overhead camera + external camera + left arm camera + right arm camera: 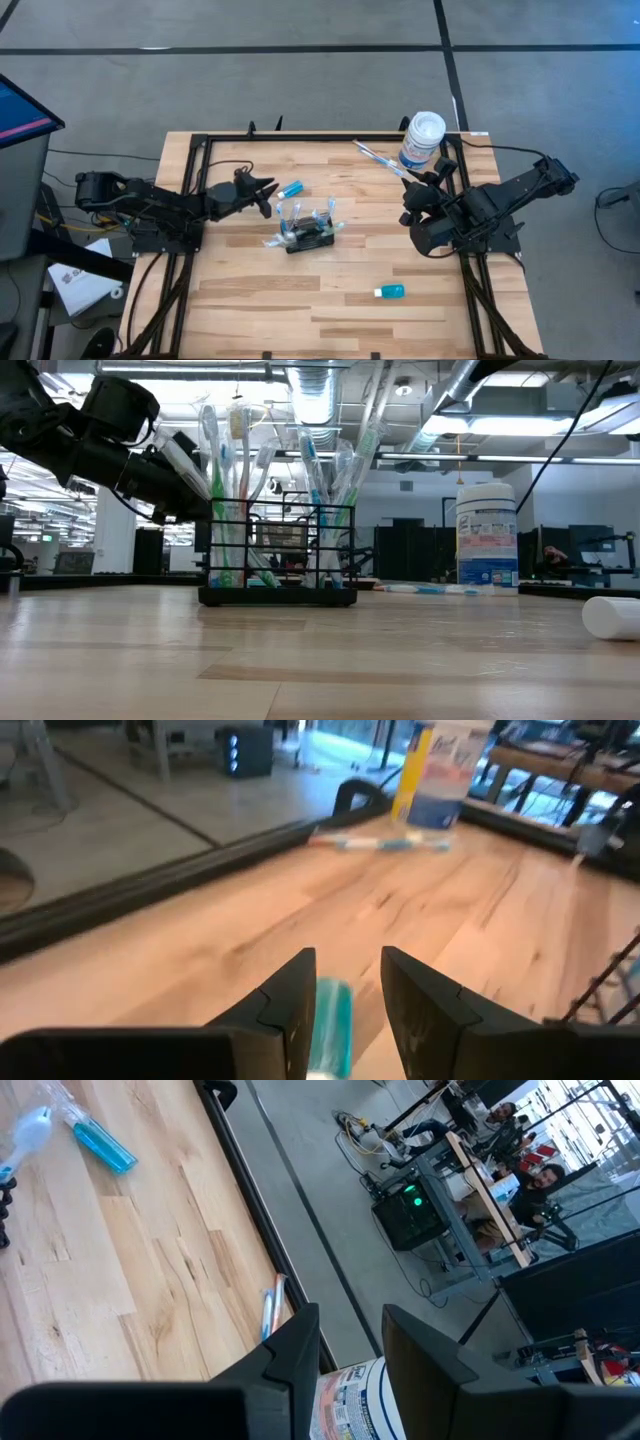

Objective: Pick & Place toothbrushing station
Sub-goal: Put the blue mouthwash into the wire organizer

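Centrally on the counter (240, 290), the toothbrushing station (308, 235) looks light and rigid; grip its wire rim. Left gripper (262, 192) and right gripper (425, 182) fingers are slightly parted, holding nothing.

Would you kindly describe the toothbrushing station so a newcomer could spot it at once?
On the light wooden table, look near the middle, between the two dark arms. There stands a small black wire-mesh rectangular holder filled with upright toothbrushes. Unlike the tall white round canister at the far edge, it is low, dark and see-through.
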You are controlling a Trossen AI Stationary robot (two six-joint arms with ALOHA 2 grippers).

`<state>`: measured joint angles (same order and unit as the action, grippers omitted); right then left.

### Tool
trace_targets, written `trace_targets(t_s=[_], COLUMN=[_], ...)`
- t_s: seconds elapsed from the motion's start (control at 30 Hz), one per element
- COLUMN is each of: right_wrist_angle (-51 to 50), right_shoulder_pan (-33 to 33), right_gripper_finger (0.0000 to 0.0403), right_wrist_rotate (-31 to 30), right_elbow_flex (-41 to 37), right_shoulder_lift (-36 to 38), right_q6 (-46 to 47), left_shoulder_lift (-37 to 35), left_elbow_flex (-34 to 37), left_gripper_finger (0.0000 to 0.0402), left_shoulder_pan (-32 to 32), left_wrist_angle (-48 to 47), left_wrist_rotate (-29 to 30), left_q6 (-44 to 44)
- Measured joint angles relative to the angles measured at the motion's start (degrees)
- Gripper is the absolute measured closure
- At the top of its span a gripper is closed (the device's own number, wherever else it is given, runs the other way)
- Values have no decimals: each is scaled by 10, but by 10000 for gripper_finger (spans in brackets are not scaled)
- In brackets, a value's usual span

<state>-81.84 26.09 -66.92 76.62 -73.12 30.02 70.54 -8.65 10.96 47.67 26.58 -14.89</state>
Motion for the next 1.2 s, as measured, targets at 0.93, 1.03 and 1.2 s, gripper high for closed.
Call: trace_targets(t_s=[0.93,1.03,1.2], right_wrist_angle=[3,6,7], right_shoulder_pan=[0,0,0], right_gripper_finger=[301,301,301], right_wrist_rotate=[0,0,0], right_elbow_flex=[0,0,0], right_shoulder_lift=[0,0,0], right_q6=[0,0,0], left_shoulder_lift=[182,194,203], left_elbow_flex=[1,1,0], left_gripper_finger=[238,234,222], left_shoulder_pan=[-1,-1,-7], left_wrist_angle=[-36,-22,-16], left_wrist_rotate=[16,8,-15], left_q6=[-68,-68,-68])
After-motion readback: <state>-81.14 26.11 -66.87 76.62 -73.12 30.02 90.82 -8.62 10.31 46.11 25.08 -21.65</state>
